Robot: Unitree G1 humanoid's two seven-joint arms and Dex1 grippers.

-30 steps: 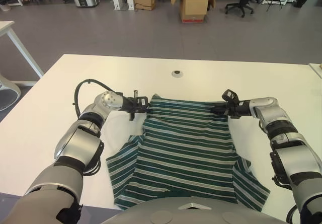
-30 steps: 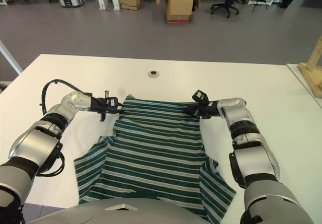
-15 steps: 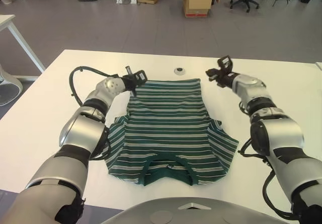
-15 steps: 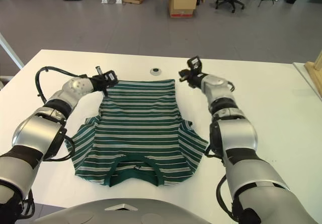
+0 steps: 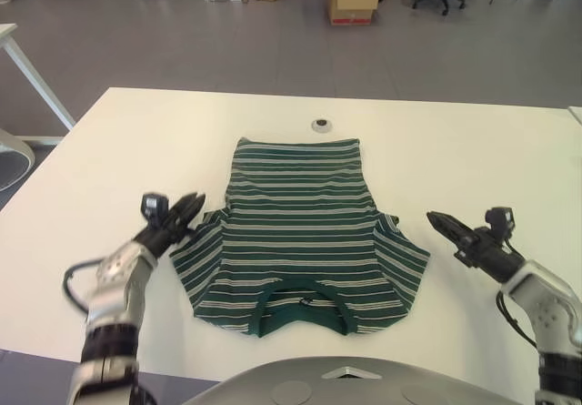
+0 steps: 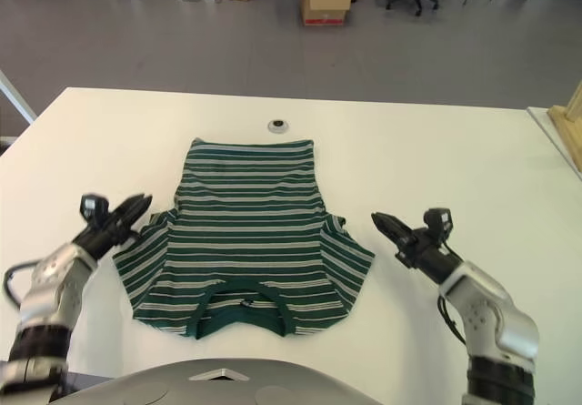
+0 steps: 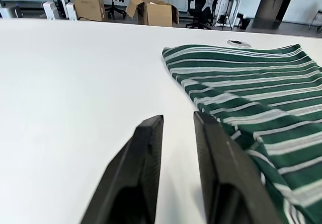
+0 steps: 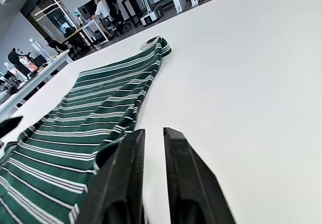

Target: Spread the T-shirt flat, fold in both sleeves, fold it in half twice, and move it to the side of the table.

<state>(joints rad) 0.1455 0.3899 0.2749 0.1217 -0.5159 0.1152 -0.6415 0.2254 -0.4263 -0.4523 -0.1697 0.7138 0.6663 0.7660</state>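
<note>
Left gripper [image 5: 194,203], right gripper [image 5: 433,217] off T-shirt [image 5: 300,214], grommet [image 5: 320,125] beyond

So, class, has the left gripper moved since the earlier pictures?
Yes. The left gripper was by the T-shirt's far hem near the grommet; now it sits nearer the robot, beside the left sleeve.

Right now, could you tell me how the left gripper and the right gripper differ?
The left gripper lies close beside the T-shirt sleeve; the right gripper stands apart from its sleeve, bare table between. The left fingers gape slightly wider than the right's. Both are empty.
</note>
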